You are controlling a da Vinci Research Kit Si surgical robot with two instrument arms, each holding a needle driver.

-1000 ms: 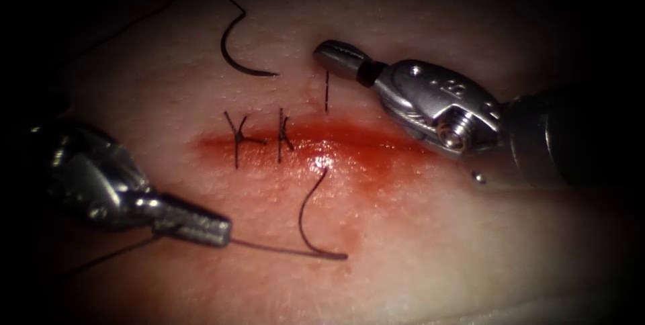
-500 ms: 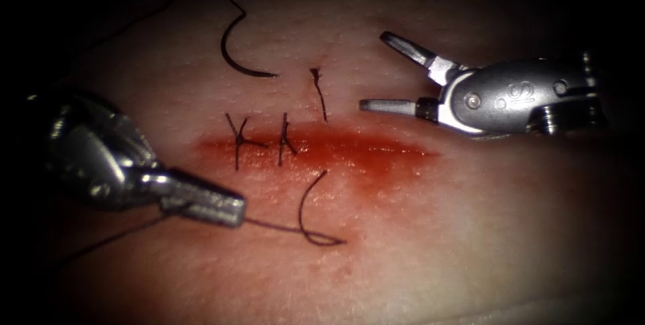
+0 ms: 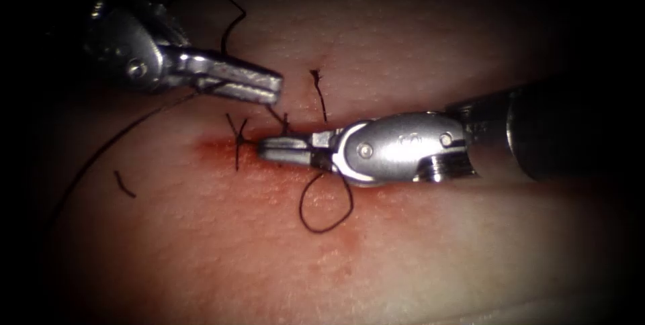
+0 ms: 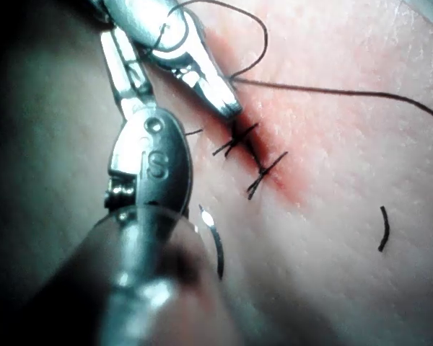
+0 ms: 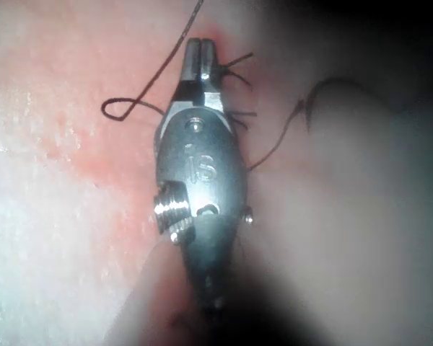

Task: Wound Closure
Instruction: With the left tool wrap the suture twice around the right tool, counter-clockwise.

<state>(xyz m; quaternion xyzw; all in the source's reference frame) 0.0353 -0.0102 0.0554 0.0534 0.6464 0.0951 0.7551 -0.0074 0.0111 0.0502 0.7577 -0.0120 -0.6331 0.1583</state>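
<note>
So in that last second the left tool swung from below the cut to above it, clamped on the thread the whole way. The right tool, which had been wide open above the cut, came down flat along it with its jaws together, tip right beside the two finished stitches. The thread now loops just under the right tool and seems to wrap it, so my guess is a knot being set up. I couldn't tell if its tips pinched anything. The needle lay loose on the tissue beside the left tool, held by neither. A cut scrap sat well below the left tool.
</note>
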